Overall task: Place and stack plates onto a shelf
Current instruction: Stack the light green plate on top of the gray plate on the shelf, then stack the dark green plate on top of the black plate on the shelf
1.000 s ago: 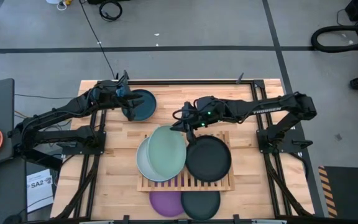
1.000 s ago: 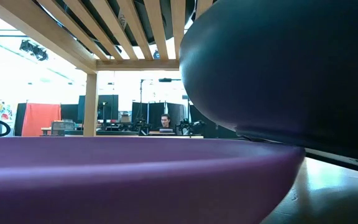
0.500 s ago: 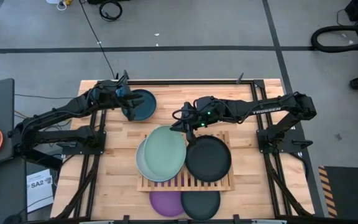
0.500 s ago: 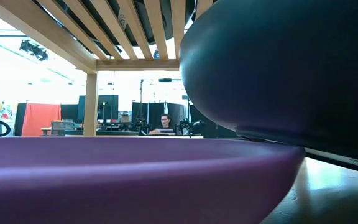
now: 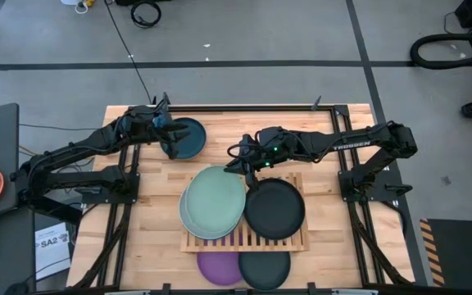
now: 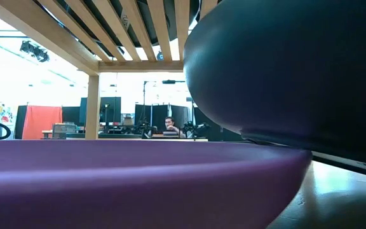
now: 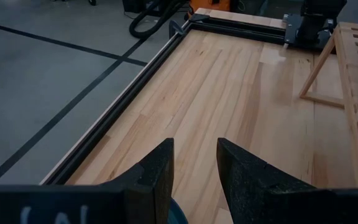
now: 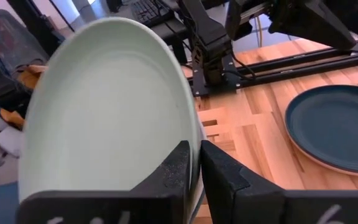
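Observation:
The mint green plate [image 5: 217, 199] lies tilted over the pale blue-white plate [image 5: 185, 221] on the left half of the wooden shelf [image 5: 244, 239]. My right gripper [image 5: 245, 166] [image 8: 196, 154] is shut on the mint plate's far right rim. A black plate [image 5: 274, 208] rests flat on the shelf's right half. The dark teal plate [image 5: 187, 137] [image 8: 337, 127] lies on the table at the far left. My left gripper [image 5: 170, 147] [image 7: 194, 165] stands open at its left rim; bare wood shows between the fingers. A purple plate [image 5: 219, 266] [image 6: 138, 184] and a dark plate [image 5: 264, 269] sit under the shelf's near edge. My right gripper pinches the mint green plate's rim [image 8: 193, 132] between its two fingers, one on the upper face and one on the underside. The fingers come from the table's right side, slanting slightly down. The held rim is raised; the plate's opposite part [image 5: 199, 215] rests on the pale blue-white plate.
Bare wooden tabletop [image 7: 229, 93] stretches along the far edge between the arms. Black frame rails [image 5: 334, 123] border the table. In the low view the shelf's slats [image 6: 145, 32] run overhead, and a person [image 6: 169, 123] sits far back in the room.
The mint green plate has tipped down flatter onto the pale blue-white plate, covering more of it, while its rim at my right gripper stays where it was. Both arms have kept still.

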